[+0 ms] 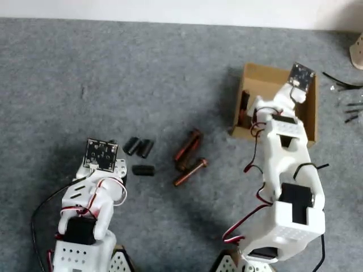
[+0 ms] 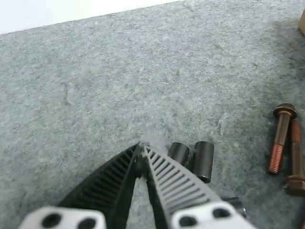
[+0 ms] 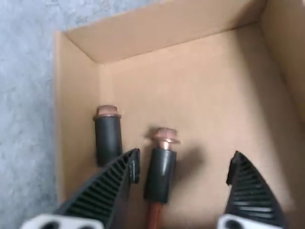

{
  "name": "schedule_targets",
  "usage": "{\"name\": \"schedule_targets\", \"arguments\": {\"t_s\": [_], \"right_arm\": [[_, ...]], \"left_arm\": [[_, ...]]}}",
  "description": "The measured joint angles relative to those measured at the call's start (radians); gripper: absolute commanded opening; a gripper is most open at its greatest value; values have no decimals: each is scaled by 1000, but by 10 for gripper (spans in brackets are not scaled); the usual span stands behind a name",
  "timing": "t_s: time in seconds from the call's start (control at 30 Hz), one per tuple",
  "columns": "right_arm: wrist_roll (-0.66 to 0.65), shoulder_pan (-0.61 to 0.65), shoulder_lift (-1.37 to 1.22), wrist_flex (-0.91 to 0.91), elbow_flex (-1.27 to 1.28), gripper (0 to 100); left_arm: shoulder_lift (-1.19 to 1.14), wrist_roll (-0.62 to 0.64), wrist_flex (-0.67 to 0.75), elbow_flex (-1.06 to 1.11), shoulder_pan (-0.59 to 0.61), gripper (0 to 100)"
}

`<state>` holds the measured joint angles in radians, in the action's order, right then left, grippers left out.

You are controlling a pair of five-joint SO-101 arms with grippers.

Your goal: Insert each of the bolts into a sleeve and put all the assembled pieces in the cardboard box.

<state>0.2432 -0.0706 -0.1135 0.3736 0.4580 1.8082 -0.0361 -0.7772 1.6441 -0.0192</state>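
Note:
Three black sleeves (image 1: 139, 147) lie on the grey carpet just right of the left arm (image 1: 93, 198). My left gripper (image 2: 142, 149) is shut and empty, its tip above the carpet close beside two of the sleeves (image 2: 191, 157). Loose copper bolts (image 1: 188, 148) lie farther right, another bolt (image 1: 190, 171) below them. The right arm (image 1: 281, 133) hangs over the cardboard box (image 1: 261, 72). My right gripper (image 3: 186, 164) is open inside the box (image 3: 167, 28). One sleeved bolt (image 3: 161, 167) lies between its fingers, near one fingertip. A second sleeved bolt (image 3: 107, 136) lies by the box wall.
Small dark parts (image 1: 347, 105) lie on the carpet right of the box. A pale object (image 1: 357, 51) sits at the far right edge. Open carpet (image 1: 113, 73) stretches across the back left.

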Motion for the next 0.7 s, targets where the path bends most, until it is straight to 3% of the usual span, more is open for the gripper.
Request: {"name": "schedule_targets", "arguments": {"t_s": [0.23, 0.7], "right_arm": [[0, 130, 259, 158, 87, 267], [8, 520, 836, 170, 595, 267]], "left_arm": [[0, 0, 0, 0, 0, 7], [0, 0, 0, 0, 0, 7]]}}
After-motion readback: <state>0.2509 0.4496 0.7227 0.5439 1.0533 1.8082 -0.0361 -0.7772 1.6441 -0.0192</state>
